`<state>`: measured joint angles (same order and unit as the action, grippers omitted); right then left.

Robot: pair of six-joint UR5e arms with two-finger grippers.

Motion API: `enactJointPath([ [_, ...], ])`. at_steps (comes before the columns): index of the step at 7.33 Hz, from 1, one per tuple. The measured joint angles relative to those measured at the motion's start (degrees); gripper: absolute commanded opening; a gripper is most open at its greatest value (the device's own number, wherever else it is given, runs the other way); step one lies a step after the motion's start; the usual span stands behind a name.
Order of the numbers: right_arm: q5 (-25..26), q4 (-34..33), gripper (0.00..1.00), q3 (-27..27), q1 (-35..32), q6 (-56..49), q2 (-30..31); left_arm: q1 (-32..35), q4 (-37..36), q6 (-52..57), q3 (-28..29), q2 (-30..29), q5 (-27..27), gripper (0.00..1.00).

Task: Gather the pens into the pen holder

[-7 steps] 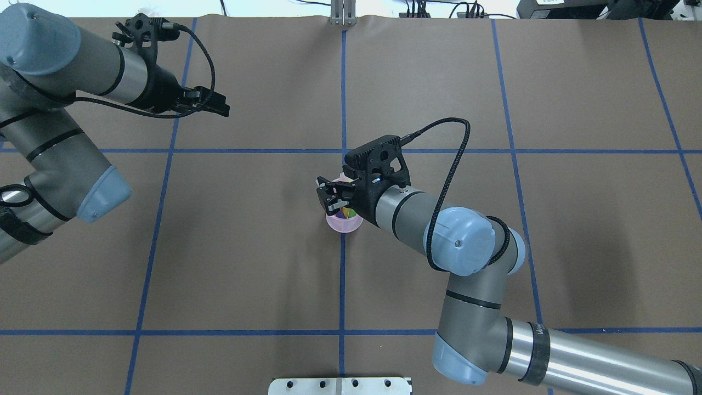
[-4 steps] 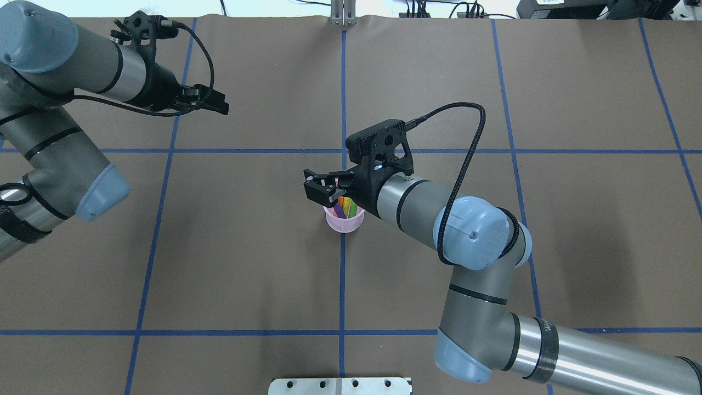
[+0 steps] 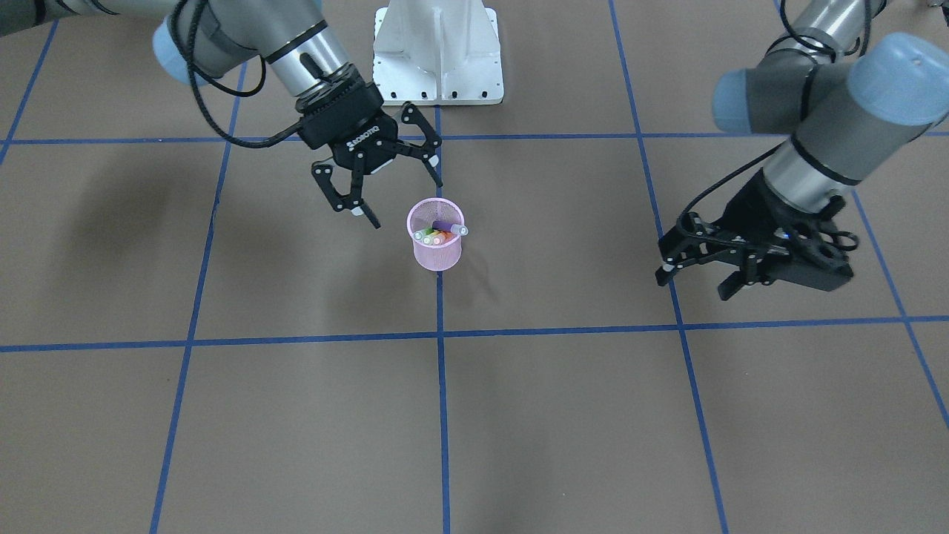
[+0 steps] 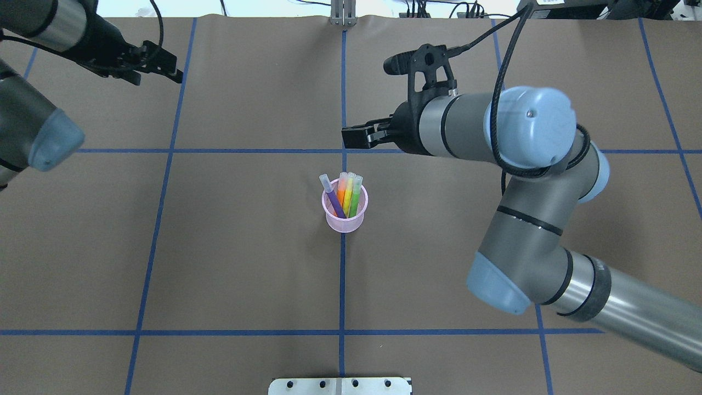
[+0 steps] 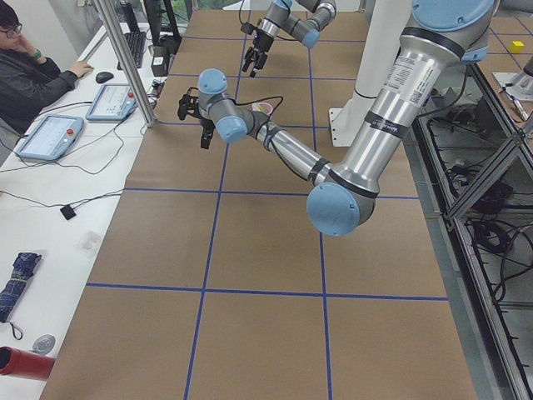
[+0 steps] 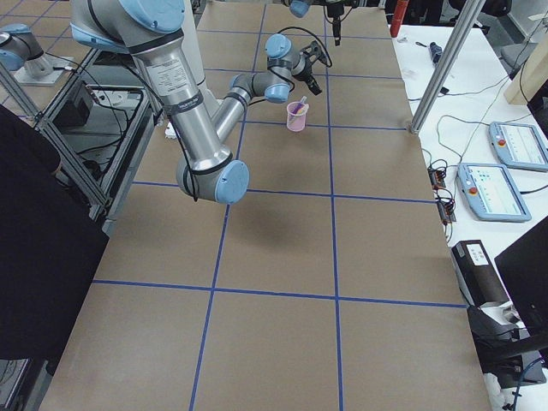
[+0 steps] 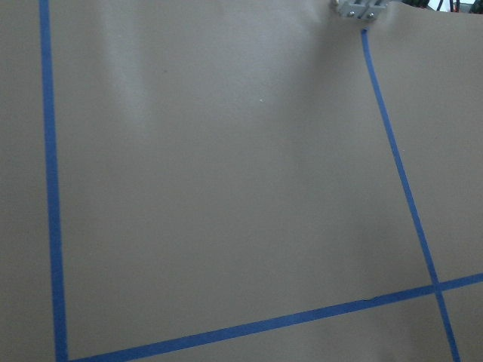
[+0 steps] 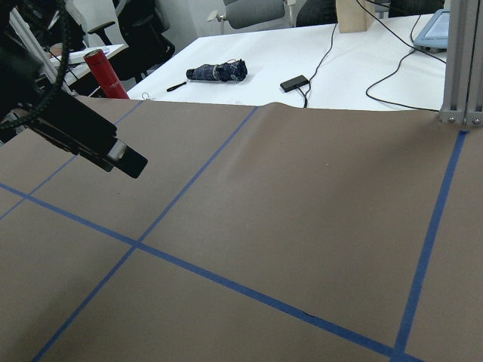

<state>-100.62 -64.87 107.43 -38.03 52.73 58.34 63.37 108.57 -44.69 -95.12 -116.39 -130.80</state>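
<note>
We judge the job done: the pens (image 4: pixel 345 193) all stand in the pink pen holder (image 4: pixel 344 222) mid-frame on the desk (image 4: pixel 247 263), while our right hand (image 3: pixel 406 202), just up-left of it in the front view, and left hand (image 3: pixel 691 286), well off at right, hang empty, fingers apart.

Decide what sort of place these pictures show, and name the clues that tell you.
Most likely a robotics lab: the left arm and right arm reach over a table gridded with blue tape, and control pendants lie on a side bench with a person seated beside them.
</note>
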Motion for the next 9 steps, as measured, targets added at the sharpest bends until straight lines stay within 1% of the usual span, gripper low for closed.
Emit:
enactJointPath([
  [2,-16.72,-13.59,1.00,0.59,-11.88,-3.81,0.87,7.59,-14.84,21.15,0.20,-0.19,-2.02,1.00],
  [3,-23.04,-21.05,1.00,0.80,-17.45,-9.15,2.66,10.35,-19.74,31.08,0.34,0.48,-2.27,1.00],
  [4,-25.43,-25.56,1.00,0.46,-20.72,-14.38,6.38,11.79,-21.32,37.01,-0.17,3.00,-2.41,1.00],
  [5,-25.92,-27.09,1.00,-1.06,-22.67,-17.13,10.05,12.56,-19.25,39.67,-0.84,8.18,-1.97,1.00],
  [6,-25.04,-27.27,1.00,-3.52,-24.67,-18.31,12.08,12.85,-13.66,40.46,-0.31,13.83,-0.80,1.00],
  [7,-22.98,-27.27,1.00,-6.10,-26.07,-18.83,13.30,12.97,-7.56,40.72,1.60,16.75,0.31,1.00],
  [8,-21.43,-27.22,1.00,-7.74,-27.48,-19.56,14.68,13.01,-3.33,40.95,4.00,18.30,0.93,1.00],
  [9,-21.10,-26.54,1.00,-8.67,-30.06,-22.17,16.78,13.37,-0.11,41.13,6.49,19.39,1.16,1.00],
])
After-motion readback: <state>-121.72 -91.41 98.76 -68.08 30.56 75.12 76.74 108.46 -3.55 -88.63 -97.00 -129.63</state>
